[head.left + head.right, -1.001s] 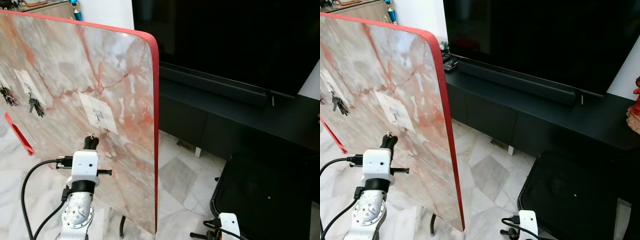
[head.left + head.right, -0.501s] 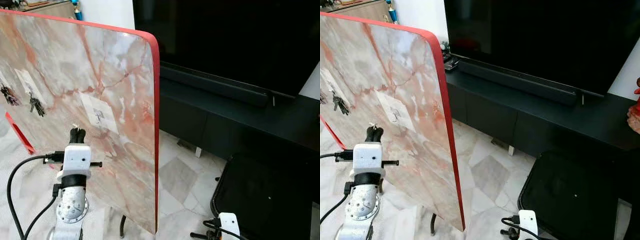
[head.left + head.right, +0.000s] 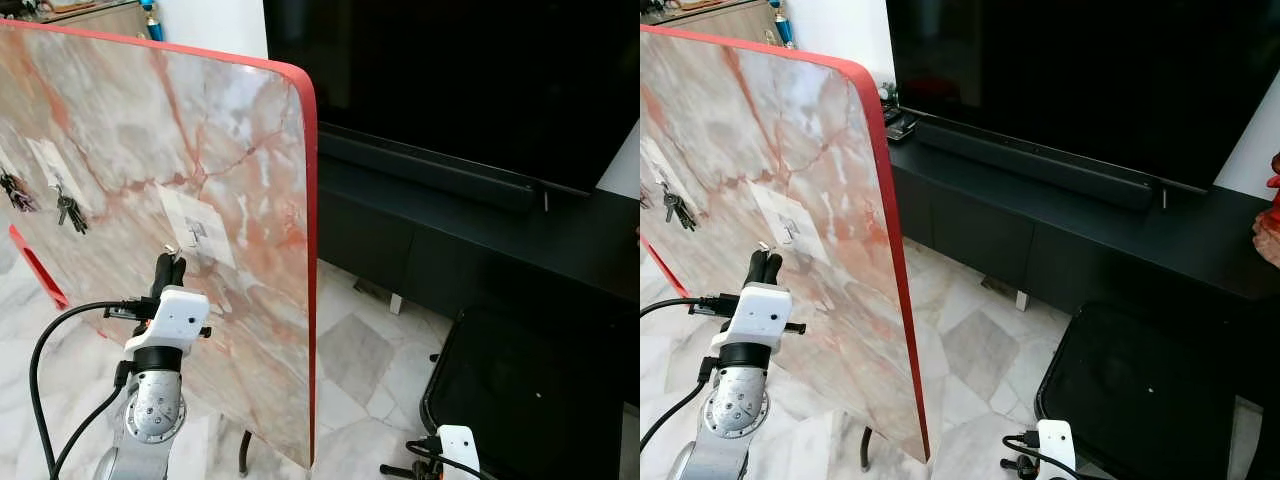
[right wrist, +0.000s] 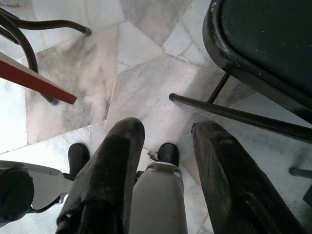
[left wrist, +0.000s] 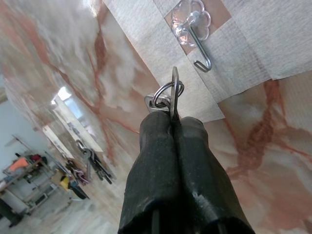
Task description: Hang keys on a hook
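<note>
A big marble-patterned board [image 3: 150, 150] with a red rim stands tilted beside the black TV unit [image 3: 480, 250]. On a pale patch sits a clear flower-shaped hook [image 5: 193, 34] with a bent metal arm. Just below it, the left pincer [image 5: 173, 124] is clamped on the keys [image 5: 168, 95]: a thin silver ring and flat metal blade, edge-on. The right pincer [image 4: 165, 141] hangs spread over floor tiles.
</note>
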Tool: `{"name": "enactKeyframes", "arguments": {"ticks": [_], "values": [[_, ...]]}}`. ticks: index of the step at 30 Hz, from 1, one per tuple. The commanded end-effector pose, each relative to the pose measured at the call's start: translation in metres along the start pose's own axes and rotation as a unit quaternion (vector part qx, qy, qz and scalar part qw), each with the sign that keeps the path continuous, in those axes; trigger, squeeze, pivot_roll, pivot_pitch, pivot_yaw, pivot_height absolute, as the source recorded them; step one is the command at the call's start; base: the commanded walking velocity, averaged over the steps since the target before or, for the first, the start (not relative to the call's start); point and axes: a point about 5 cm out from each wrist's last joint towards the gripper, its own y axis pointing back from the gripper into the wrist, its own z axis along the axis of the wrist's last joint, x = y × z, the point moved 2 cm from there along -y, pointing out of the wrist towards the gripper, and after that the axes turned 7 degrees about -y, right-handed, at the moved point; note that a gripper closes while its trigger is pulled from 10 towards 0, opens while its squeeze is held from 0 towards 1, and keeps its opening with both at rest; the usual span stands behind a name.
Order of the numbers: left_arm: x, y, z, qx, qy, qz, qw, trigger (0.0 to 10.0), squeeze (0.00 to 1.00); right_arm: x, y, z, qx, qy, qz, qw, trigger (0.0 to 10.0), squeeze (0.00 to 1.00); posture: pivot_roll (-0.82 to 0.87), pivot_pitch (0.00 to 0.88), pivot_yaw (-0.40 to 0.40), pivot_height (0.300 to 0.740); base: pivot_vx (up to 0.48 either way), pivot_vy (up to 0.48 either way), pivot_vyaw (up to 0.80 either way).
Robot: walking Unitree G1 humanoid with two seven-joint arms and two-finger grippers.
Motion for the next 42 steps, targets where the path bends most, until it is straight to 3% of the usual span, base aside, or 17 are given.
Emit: {"name": "enactKeyframes", "arguments": {"ticks": [1,23,42], "values": [[0.003,-0.003,0.004,-0.006,-0.004,0.01,1.0,10.0,0.0,0.002,-0.001,0.002,0.0,0.003,0.004,1.0,10.0,0.0,-0.05,0.0,0.008,0.74,0.0,0.0,0.0],[-0.004,-0.011,0.011,-0.019,-0.042,0.004,0.999,10.0,0.0,0.003,-0.001,0.002,-0.001,0.002,0.003,1.0,10.0,0.0,-0.05,0.0,0.009,0.74,0.0,0.0,0.0],[-0.006,-0.007,0.004,-0.002,-0.069,-0.001,0.998,10.0,0.0,0.003,-0.001,0.002,-0.001,0.0,0.004,1.0,10.0,0.0,-0.05,0.0,0.009,0.74,0.0,0.0,0.0]]}}
